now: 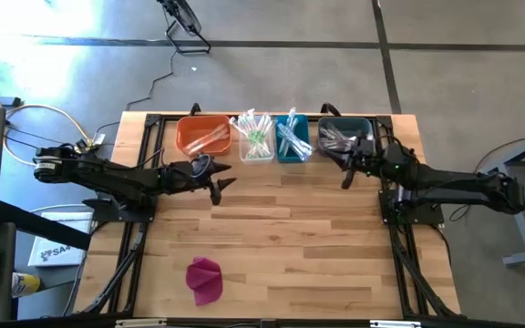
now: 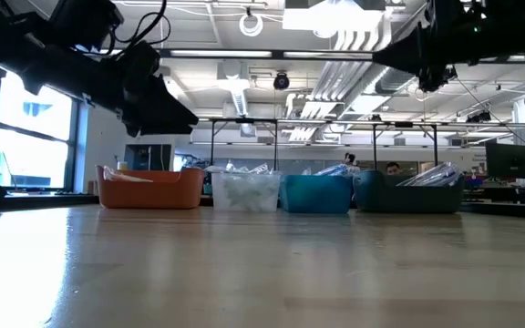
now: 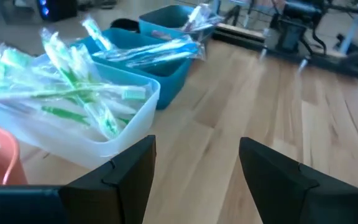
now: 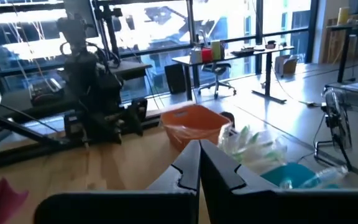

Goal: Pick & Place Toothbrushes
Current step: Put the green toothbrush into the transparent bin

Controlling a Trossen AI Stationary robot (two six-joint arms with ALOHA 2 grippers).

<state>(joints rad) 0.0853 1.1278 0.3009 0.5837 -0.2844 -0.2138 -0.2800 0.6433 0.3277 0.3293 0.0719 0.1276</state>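
1. I see four bins in a row along the table's (image 1: 281,246) far edge; I'll place everything off the clear bin (image 1: 255,144).
2. Orange bin (image 1: 203,135) sits just left of the clear bin; teal bin (image 1: 292,141) just right of it, touching or nearly so; dark bin (image 1: 343,135) further right, at the end of the row.
3. Toothbrushes (image 1: 256,132) – wrapped, green-handled ones piled in the clear bin, ends poking over the rim. More wrapped ones in the teal, dark and orange bins.
4. Left gripper (image 1: 219,185) hangs above the table just in front of the clear bin, a bit left of it, near the orange bin's front corner. Jaws part open, nothing between them – bare wood shows through the gap in the wrist view.
5. Right gripper (image 1: 346,173) hovers well right of the clear bin, just in front of the dark bin. Jaws pressed together, holding nothing.
6. Magenta cloth (image 1: 204,279) lies well in front of the clear bin, near the table's front edge, apart from both arms.
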